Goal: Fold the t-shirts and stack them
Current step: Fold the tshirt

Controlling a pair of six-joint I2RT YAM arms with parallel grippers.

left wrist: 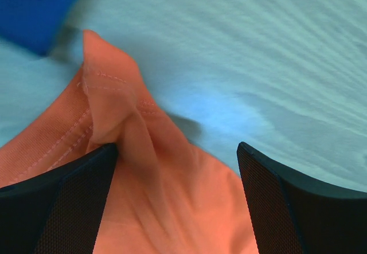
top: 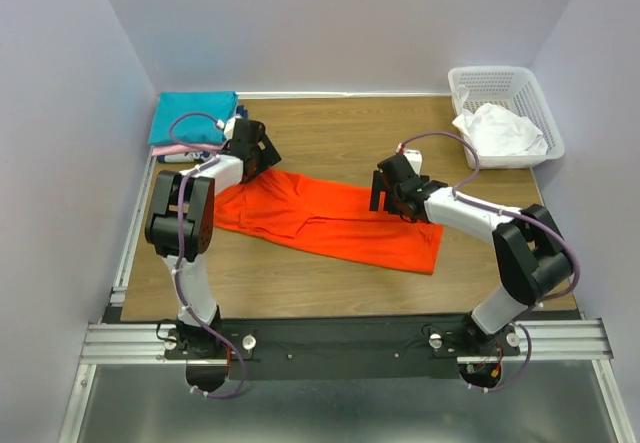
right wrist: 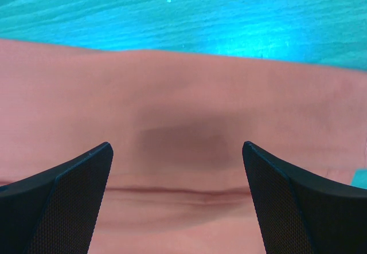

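Your orange-red t-shirt (top: 330, 225) lies stretched across mid-table. Both claws stand released over it: right gripper (right wrist: 178, 146) near its far edge, left gripper (left wrist: 178, 149) at its far-left corner. Beyond, the teal t-shirt (top: 190, 118) lies folded far left, and a white t-shirt (top: 500, 131) sits in the basket (top: 495, 85).

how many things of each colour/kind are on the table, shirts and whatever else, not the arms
bright orange-red t-shirt, spread flat: 1
teal folded shirt, top of the far-left pile: 1
pink cloth layer under it: 1
navy cloth layer in that pile: 1
white crumpled cloth in the basket: 1
white plastic lattice basket: 1
total: 6
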